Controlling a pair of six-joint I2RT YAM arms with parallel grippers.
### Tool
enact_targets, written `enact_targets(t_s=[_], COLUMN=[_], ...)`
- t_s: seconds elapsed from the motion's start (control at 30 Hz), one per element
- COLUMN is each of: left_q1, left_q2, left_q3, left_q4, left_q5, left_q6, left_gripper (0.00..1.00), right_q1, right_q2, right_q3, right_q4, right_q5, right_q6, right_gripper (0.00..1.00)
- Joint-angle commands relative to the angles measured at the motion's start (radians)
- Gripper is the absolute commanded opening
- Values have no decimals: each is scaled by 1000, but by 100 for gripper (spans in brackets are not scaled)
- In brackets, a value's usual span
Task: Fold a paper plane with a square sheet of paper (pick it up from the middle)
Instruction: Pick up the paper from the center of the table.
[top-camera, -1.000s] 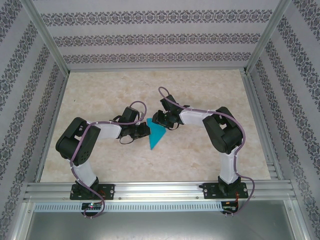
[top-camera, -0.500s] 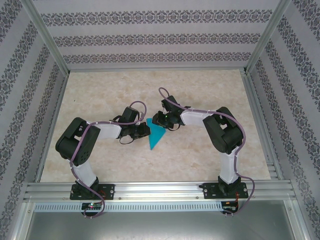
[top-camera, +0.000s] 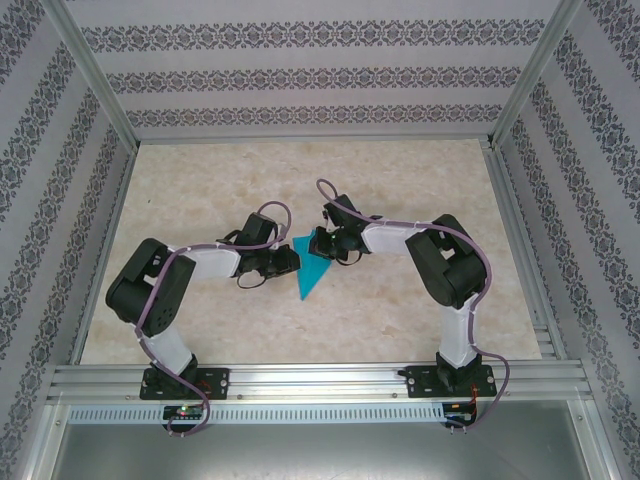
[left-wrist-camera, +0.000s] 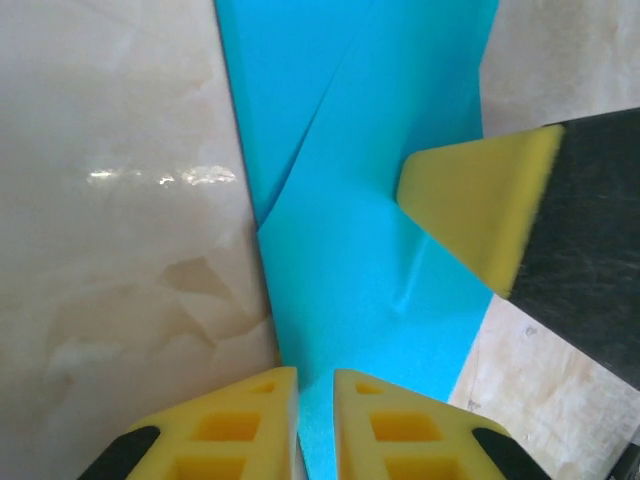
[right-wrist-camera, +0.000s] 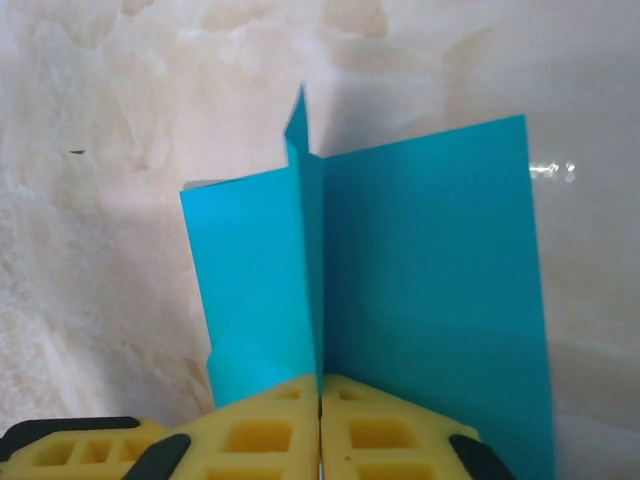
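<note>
One blue paper plane lies mid-frame between two grippers. The right gripper clenches its raised fold; whether the left gripper grips, I cannot tell.

Table centre: left gripper, right gripper meet over paper plane | toward far edge: open passage | walls hem three sides

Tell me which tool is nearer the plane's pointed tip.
Left. The left tool is at the plane's left edge, partway down toward the tip. The right tool is shut on the raised fold at the wide far end.
</note>
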Motion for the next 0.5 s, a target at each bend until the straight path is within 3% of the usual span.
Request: enact_targets(t_s=[0.0,0.13,0.3,0.47], left_q1=[11,59,122,125], left_q2=[-92,-186,-287,-308], left_q3=[-16,-68,-156,-196], left_q4=[-28,-1,161,374], left_q5=[-7,33,166,283], left_q6=[10,-20,-91,-194], left_gripper=[24,44,78,92], right_q1=[-6,-37,-92,-102], right_q2=[-87,-172,-243,-274], right_q3=[-32,-96,-181,-204], right_q4=[58,193,441,613], right_q5=[24,-54,-253,-346], right_q6=[-19,-4,134,266], right_gripper=[3,0,0,0])
